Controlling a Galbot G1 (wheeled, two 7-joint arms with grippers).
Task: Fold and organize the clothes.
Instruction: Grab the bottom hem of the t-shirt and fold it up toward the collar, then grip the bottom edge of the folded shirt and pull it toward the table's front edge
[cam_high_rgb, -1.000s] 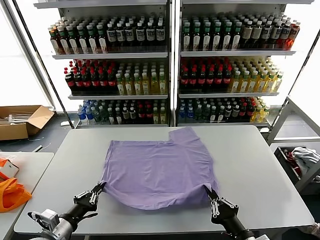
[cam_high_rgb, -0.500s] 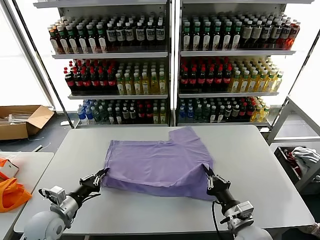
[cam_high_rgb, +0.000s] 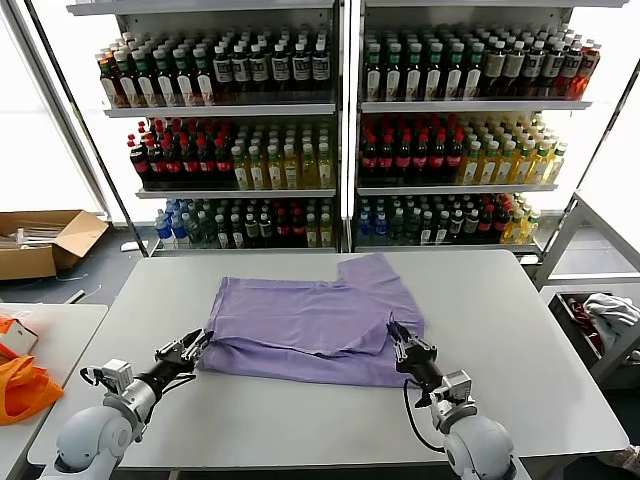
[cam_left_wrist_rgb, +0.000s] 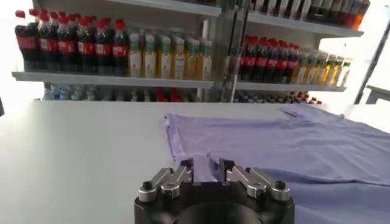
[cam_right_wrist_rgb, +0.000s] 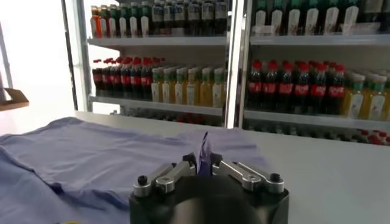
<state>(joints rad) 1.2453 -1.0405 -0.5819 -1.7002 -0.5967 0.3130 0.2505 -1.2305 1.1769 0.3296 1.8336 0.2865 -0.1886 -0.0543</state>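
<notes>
T-shirt: lavender T-shirt lies mid-counter, nearer the far edge, its near hem lifted and doubled over the body.
Feel: judged thin, light and limp; it sags between holds, so corners are the places to pinch.
Left gripper: left gripper is letting go of the hem corner toward the counter's left edge.
Right gripper: right gripper is letting go of the opposite hem corner.
Counter: grey counter looks smooth; the fabric may slide.
</notes>
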